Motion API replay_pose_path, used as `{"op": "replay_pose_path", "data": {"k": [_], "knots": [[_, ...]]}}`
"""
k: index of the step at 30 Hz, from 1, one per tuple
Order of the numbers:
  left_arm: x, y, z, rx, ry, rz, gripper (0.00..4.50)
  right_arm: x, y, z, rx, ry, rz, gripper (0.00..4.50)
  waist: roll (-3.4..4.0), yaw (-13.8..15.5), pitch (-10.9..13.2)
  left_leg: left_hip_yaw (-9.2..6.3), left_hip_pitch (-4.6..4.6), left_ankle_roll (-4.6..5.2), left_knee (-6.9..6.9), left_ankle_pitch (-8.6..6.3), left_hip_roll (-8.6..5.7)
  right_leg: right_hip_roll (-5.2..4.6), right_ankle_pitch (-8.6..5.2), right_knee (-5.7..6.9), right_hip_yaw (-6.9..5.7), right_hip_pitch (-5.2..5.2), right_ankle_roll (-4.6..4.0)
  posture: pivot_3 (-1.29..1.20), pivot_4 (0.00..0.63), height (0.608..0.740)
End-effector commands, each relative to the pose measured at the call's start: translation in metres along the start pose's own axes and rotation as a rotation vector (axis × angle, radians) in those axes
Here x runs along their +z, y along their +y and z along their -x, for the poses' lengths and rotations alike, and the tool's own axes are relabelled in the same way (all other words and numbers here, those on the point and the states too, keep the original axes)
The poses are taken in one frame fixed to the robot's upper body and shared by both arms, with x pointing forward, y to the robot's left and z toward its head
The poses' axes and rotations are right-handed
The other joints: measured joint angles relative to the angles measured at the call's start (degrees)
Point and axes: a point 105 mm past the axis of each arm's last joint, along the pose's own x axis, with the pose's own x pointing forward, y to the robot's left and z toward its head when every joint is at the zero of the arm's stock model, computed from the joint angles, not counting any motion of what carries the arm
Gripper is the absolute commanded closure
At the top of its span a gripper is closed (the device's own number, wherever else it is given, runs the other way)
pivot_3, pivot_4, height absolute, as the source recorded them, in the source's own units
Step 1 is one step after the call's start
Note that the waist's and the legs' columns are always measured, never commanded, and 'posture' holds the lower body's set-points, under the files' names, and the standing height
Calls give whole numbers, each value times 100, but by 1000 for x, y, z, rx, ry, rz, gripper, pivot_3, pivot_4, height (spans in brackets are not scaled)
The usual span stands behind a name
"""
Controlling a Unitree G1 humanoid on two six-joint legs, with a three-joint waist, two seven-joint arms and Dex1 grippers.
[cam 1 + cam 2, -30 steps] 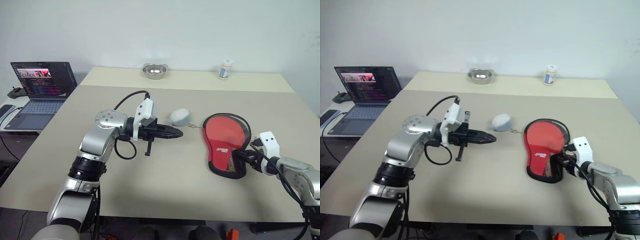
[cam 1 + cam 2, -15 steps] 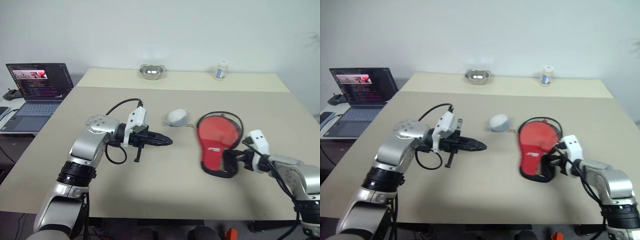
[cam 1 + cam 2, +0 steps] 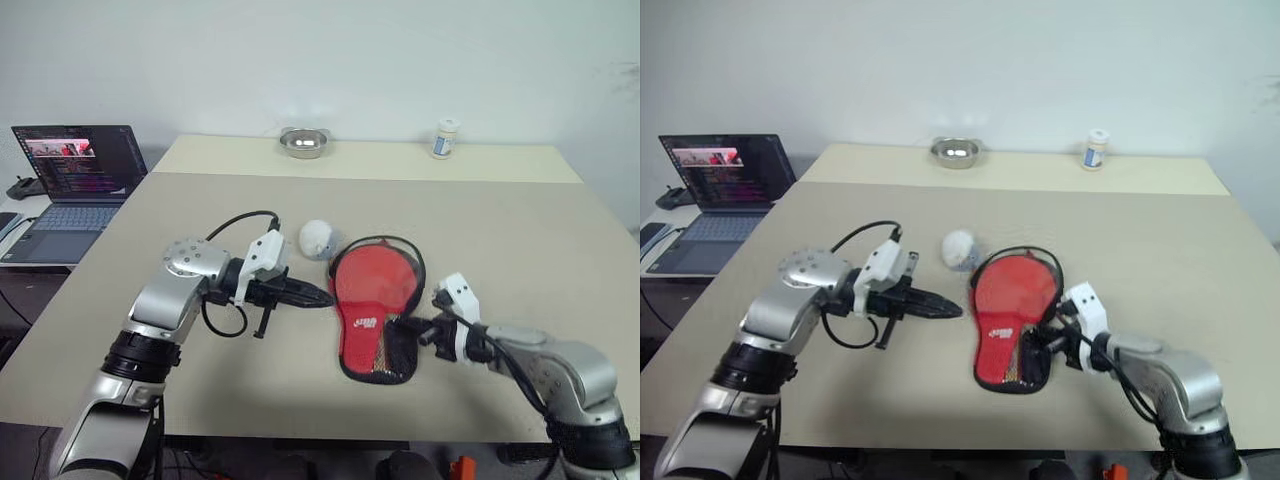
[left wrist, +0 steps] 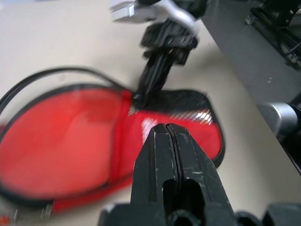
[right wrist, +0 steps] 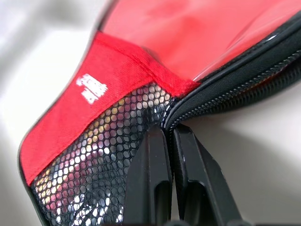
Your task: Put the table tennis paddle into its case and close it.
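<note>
The case [image 3: 375, 290] lies flat at mid-table, red face up, with its black mesh end toward me. My right gripper [image 3: 400, 328] is shut on the zip edge [image 5: 225, 89] of that mesh end, pinching the black rim between its fingers [image 5: 155, 160]. My left gripper [image 3: 325, 297] is shut with nothing in it; it points at the case's left edge from just beside it. In the left wrist view its closed tips [image 4: 167, 129] hover over the red face [image 4: 61, 127]. The table tennis paddle is hidden from view.
A small round white-grey thing [image 3: 318, 238] sits just behind the case's round end. A steel bowl [image 3: 303, 143] and a small white bottle [image 3: 444, 138] stand at the table's far edge. An open laptop [image 3: 75, 175] rests on a side table to the left.
My right gripper has shut on the case's mesh end and dragged it left to mid-table; the round white thing came along. My left gripper drifted left and lower.
</note>
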Motion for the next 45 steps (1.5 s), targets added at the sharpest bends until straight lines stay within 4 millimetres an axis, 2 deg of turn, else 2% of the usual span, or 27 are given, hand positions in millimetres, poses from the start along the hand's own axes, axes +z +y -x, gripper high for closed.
{"op": "replay_pose_path", "data": {"k": [1,8,19,30,33,41,44,45], "knots": [[8,-10,-3,-57,5,-59,4500,-6,15,15,10,-10,-38,4479,0,18,0,0,0,0,1,0,0,0,0,0,0,1,0,0,150,740],[7,-16,-3,-102,9,-72,4500,-20,28,27,8,18,-72,4479,0,65,0,-1,9,0,3,0,-1,0,-2,15,0,2,0,0,150,740],[5,-14,-2,-106,17,-76,4500,-25,16,43,-39,67,-40,4479,0,82,0,-1,8,1,4,0,-3,1,-3,14,0,2,1,0,150,740],[4,-14,-5,-93,7,-75,4500,-23,11,44,-54,67,-45,4479,0,93,0,-2,8,1,4,-1,-4,1,-4,14,0,3,3,0,150,740],[4,-14,-7,-90,3,-76,4500,-24,8,48,-71,76,-44,3781,0,93,0,-2,8,1,4,-1,-4,1,-4,14,0,3,3,0,150,740],[3,-12,-8,-77,1,-73,4500,-26,4,73,-71,124,15,1029,0,95,0,-2,8,2,4,-1,-4,2,-4,14,0,3,3,0,150,740],[3,-9,-7,-59,-2,-73,4500,-11,20,88,37,114,134,21,0,94,1,-3,8,2,5,-1,-4,2,-4,14,0,4,4,0,150,740],[2,-7,-6,-44,-1,-71,4500,3,28,92,96,69,199,21,0,93,1,-2,9,2,5,-1,-4,2,-4,14,0,4,4,0,150,740]]}}
